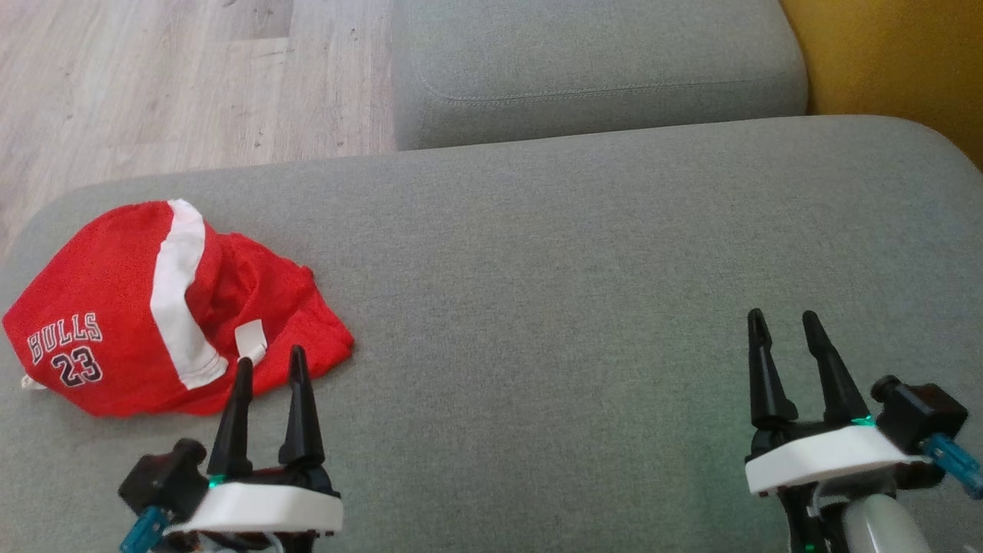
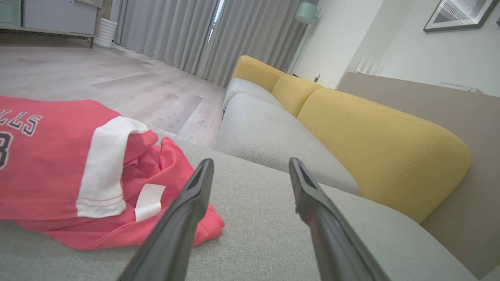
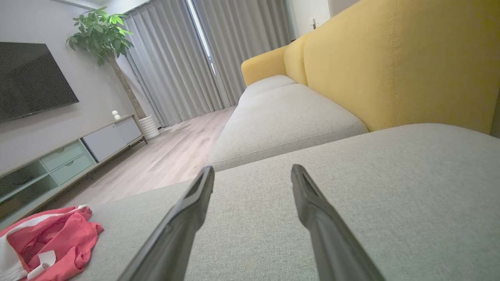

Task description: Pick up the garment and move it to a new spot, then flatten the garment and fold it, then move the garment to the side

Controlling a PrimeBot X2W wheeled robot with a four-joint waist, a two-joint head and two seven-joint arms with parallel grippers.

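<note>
Where it lies bunched, red garment (image 1: 100, 284), long axis crosswise, print leftward.

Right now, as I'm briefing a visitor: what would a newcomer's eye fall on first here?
The crumpled red garment, white-striped and lettered BULLS 23, at the left end of the grey cushion. Then the yellow backrest on the right, and both pincers open: left pincer near the garment, right pincer over bare cushion.
</note>
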